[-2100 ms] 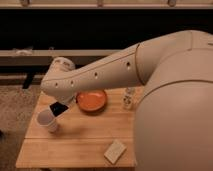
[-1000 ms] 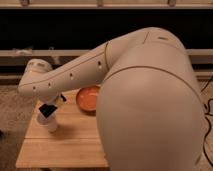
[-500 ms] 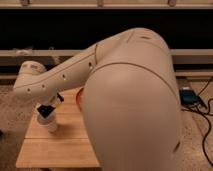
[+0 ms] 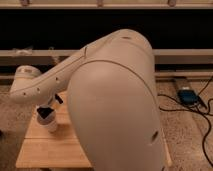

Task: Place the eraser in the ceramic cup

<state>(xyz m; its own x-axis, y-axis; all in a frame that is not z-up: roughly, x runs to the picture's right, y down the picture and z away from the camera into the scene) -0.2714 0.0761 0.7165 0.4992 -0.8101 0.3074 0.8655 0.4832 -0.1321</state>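
Since the frame approx. half a sec earlier, the arm (image 4: pixel 107 107) had been swung further across the view, so that the orange bowl was wholly hidden and more of the wooden table (image 4: pixel 47 150) was covered by the white shell. The wrist end had been carried a little to the left and the cup appeared at the same place in the view.

The gripper (image 4: pixel 47 109) was seen at the left of the camera view, under the pale forearm, pointing down and sitting directly over the ceramic cup (image 4: pixel 50 123), w/ little or no gap visible between them. The cup stood upright on the table's left part, its white wall showing just below the dark gripper parts. So the key relation was judged as vertical: cup straight beneath the tool, no sideways offset that could be made out.

The eraser could not be picked out as a separate item; a dark patch at the cup's mouth merged w/ the gripper, and though the eraser was not held, whether it was already inside the cup could not be told. Its long axis was likewise not readable.

Only one arm was present, so no choice of nearer arm arose. A power brick (image 4: pixel 187 95) and cables lay on the floor at right, well apart.
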